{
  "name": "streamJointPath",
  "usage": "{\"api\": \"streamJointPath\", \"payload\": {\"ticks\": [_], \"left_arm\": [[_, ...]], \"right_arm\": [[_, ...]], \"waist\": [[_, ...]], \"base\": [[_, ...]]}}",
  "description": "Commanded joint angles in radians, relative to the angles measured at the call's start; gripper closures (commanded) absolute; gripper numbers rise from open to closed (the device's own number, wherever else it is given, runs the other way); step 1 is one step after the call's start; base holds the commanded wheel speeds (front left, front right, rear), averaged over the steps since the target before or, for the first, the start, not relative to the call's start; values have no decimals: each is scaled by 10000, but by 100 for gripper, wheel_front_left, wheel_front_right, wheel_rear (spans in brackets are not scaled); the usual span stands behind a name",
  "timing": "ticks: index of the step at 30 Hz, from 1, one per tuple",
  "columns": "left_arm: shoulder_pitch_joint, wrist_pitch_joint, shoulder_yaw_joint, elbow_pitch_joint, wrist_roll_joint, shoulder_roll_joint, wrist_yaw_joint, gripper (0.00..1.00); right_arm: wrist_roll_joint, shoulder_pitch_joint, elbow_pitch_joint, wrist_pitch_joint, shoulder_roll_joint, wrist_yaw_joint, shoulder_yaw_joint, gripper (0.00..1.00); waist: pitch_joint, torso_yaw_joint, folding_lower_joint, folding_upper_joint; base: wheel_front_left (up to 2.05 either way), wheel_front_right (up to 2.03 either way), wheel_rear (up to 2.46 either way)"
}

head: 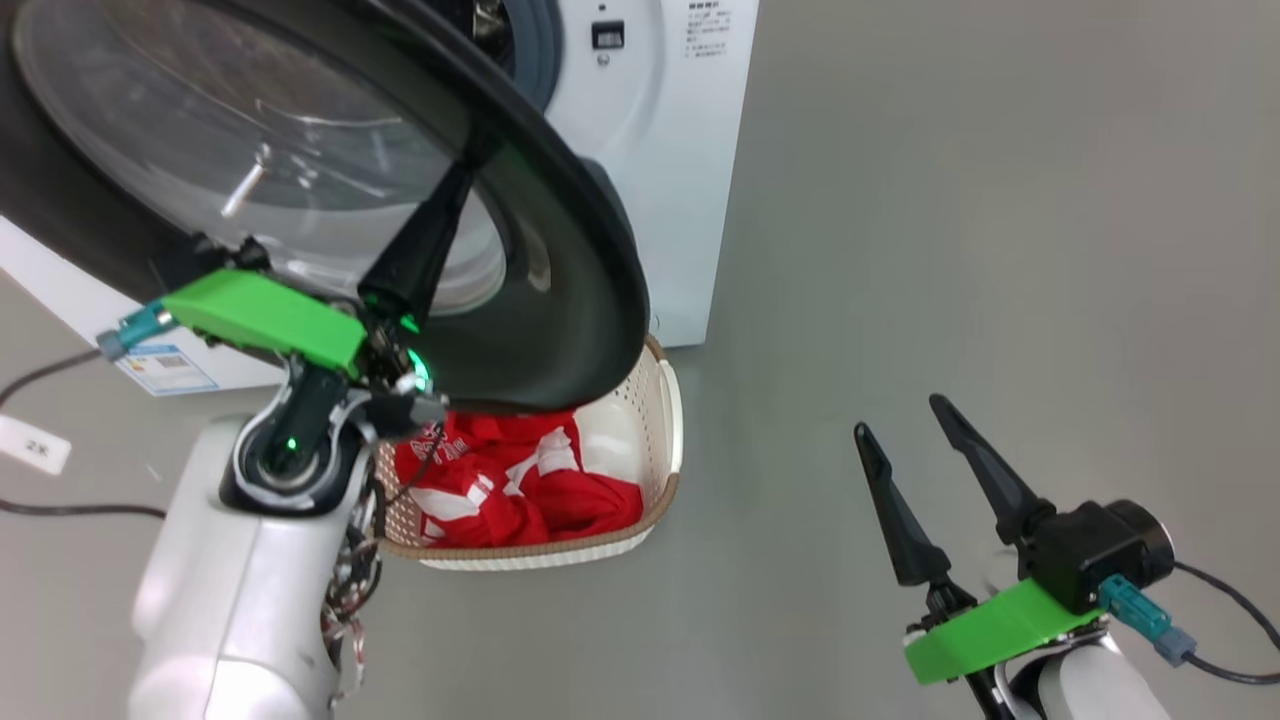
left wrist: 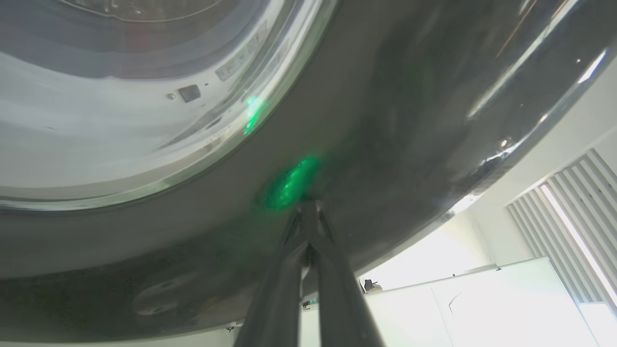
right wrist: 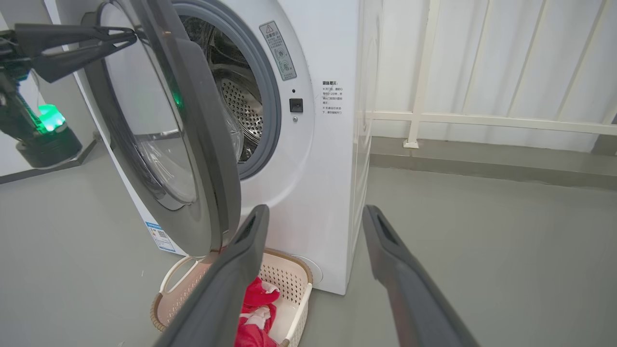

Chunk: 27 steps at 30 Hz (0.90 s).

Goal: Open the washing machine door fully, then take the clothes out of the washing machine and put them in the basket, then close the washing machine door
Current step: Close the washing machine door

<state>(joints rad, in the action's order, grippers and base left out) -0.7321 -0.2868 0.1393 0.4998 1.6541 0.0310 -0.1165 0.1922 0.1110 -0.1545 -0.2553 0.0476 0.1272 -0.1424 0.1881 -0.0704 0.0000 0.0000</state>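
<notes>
The washing machine door (head: pixel 560 300) stands part-way open, its black rim hanging over the basket (head: pixel 668 400). My left gripper (head: pixel 465 175) is shut, holding nothing, its joined tips resting on the door's glossy outer face (left wrist: pixel 385 120) beside the glass window (left wrist: pixel 120 120). In the right wrist view the same left gripper (right wrist: pixel 132 34) touches the door (right wrist: pixel 202 144) from the left. Red and white clothes (head: pixel 520 480) lie in the cream basket (right wrist: pixel 289 279) below the washing machine (right wrist: pixel 318 168). The part of the steel drum (right wrist: pixel 241 106) that shows is bare. My right gripper (head: pixel 897 415) hangs open over the floor at the right.
A black cable (head: pixel 60 510) and a white tag (head: pixel 35 445) lie on the grey floor at the left. A blue label (head: pixel 165 365) is stuck low on the machine. A white railing (right wrist: pixel 419 72) runs behind it. To the machine's right lies open floor (head: pixel 1000 250).
</notes>
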Motion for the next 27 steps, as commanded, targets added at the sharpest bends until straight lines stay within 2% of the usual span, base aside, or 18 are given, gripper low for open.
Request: {"api": "streamJointPath", "payload": {"ticks": [1,11,27], "left_arm": [[-504,154,-188,-140,-73,193,-134,100],[-1361,763,-64,363,-213,193,-139,100],[-2110,1403,226,164,-443,193,-141,100]], "right_arm": [[126,378,285,-65,26,35,-231,0],[150,573,295,-65,26,35,-274,0],[62,909,310,-65,26,35,-403,0]], "waist": [[176,-32,0,0],[605,-153,0,0],[1274,-404,0,0]], "base": [[0,0,0],[0,0,0],[0,0,0]]}}
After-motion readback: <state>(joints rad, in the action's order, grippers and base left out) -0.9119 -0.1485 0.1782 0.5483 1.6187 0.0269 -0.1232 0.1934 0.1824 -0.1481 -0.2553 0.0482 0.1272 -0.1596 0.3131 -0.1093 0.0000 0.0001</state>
